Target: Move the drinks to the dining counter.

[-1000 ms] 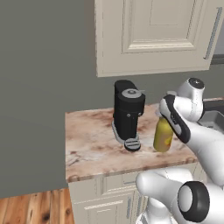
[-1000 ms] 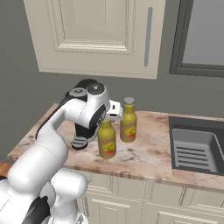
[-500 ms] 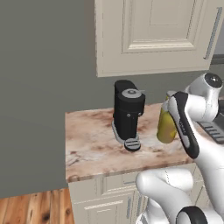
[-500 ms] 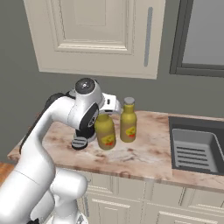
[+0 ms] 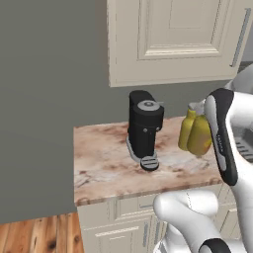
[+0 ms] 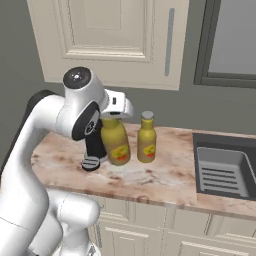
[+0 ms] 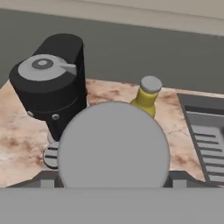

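The pincer (image 6: 114, 119) gripped one mustard-yellow bottle (image 6: 115, 142) by its neck and held it lifted clear of the marble surface (image 6: 165, 180), tilted slightly, with its red-and-yellow label facing the right base camera. In the hand view that bottle's grey round cap (image 7: 113, 145) sat close under the camera, between the fingers. The second mustard-yellow bottle (image 6: 147, 139) stood upright on the surface just beside the held one, on the side toward the sink (image 6: 224, 167), and the two did not appear to touch. In the left base view the two bottles overlapped, with the held one (image 5: 201, 135) nearer the camera and partly behind the arm's dark-striped link.

The black coffee machine (image 5: 144, 126) stood on the same surface, close to the held bottle on the side away from the sink, with its round drip tray (image 5: 149, 163) at its foot. A cream panelled wall cabinet (image 5: 173, 39) hung above the surface against the dark grey wall (image 5: 49, 74). Cream drawers (image 6: 150, 227) ran below the surface's edge, and wooden floor (image 5: 34, 237) showed at the lower left of the left base view.
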